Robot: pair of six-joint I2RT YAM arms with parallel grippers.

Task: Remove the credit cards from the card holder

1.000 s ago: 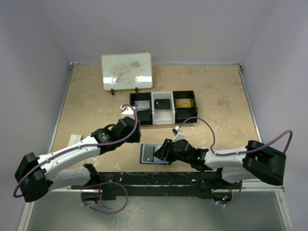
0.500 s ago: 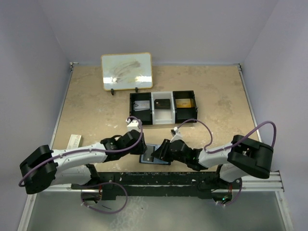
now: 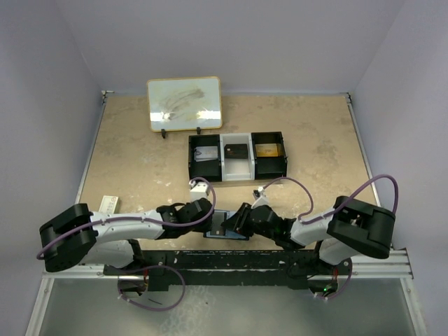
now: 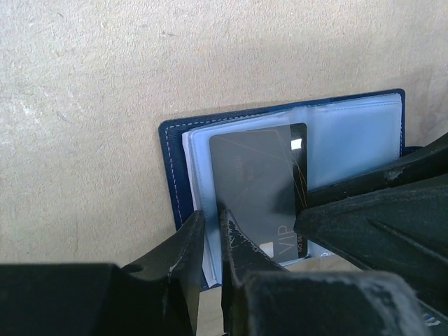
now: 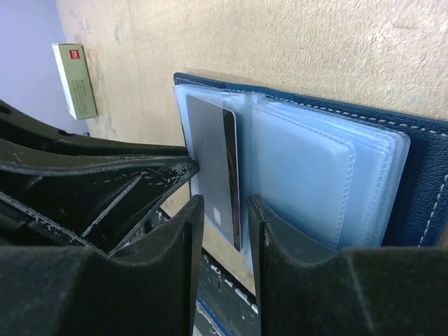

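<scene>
The navy card holder (image 3: 226, 227) lies open at the table's near edge, between both grippers. Its pale blue pocket panels (image 4: 350, 140) fan out from the navy cover (image 5: 427, 189). A dark grey credit card (image 4: 255, 185) marked VIP sticks out of the left panel. My left gripper (image 4: 212, 222) has its jaws almost together on the pale panel's edge, beside the card. My right gripper (image 5: 225, 206) straddles the lower end of the card (image 5: 210, 161), jaws apart, with a gap showing on the right side. From above, the left gripper (image 3: 208, 214) and right gripper (image 3: 240, 220) nearly meet over the holder.
A black three-compartment tray (image 3: 238, 158) stands behind the holder, with a framed whiteboard (image 3: 185, 103) further back. A small red-and-white box (image 3: 108, 204) lies at the left edge. The table's front edge and the arm rail run just below the holder.
My left arm has swung from the tray down to the card holder's left side, and its jaws have narrowed onto the panel edge. The right gripper stayed at the holder and narrowed slightly.
</scene>
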